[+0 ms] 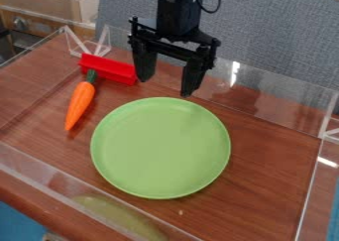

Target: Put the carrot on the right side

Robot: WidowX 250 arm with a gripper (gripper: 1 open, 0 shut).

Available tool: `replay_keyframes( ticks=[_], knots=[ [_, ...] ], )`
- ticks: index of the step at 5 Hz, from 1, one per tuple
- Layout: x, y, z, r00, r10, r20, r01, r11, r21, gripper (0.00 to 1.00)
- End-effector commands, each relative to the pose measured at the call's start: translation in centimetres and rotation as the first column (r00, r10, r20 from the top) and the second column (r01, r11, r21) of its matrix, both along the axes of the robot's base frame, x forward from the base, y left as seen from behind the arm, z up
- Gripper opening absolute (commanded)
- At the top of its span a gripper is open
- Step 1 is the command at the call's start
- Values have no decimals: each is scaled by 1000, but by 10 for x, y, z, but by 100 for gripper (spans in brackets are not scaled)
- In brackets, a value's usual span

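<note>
The orange carrot (81, 104) lies on the wooden table to the left of the green plate (161, 146), its dark green stem end pointing toward the back. My black gripper (167, 74) hangs behind the plate's far edge, pointing straight down, with its fingers (193, 74) spread wide and nothing between them. It is open and stands to the right of the carrot, apart from it.
A red rectangular block (109, 68) lies just behind the carrot's stem end, left of the gripper. Clear acrylic walls (312, 200) enclose the table area on all sides. Cardboard boxes (47, 9) stand beyond the back left wall.
</note>
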State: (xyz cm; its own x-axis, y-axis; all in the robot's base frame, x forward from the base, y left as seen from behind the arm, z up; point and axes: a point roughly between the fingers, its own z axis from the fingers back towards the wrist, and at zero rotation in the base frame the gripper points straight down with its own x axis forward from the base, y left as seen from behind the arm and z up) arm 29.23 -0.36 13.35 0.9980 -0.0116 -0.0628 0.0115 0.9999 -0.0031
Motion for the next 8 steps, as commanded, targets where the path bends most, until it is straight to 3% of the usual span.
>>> replay_keyframes(
  ticks=[1,2,4,6,8],
  knots=[
    [-1,12,-9,999,26,-22,-27,1000,-2,100],
    [-2,49,-19,994,102,-28,-102,995,-5,100],
    [-15,134,-35,974,227,8,-227,974,-3,100],
    [-5,155,-60,963,268,-7,-268,963,-36,100],
    [4,159,-80,957,287,-31,-288,957,-43,100]
  ],
)
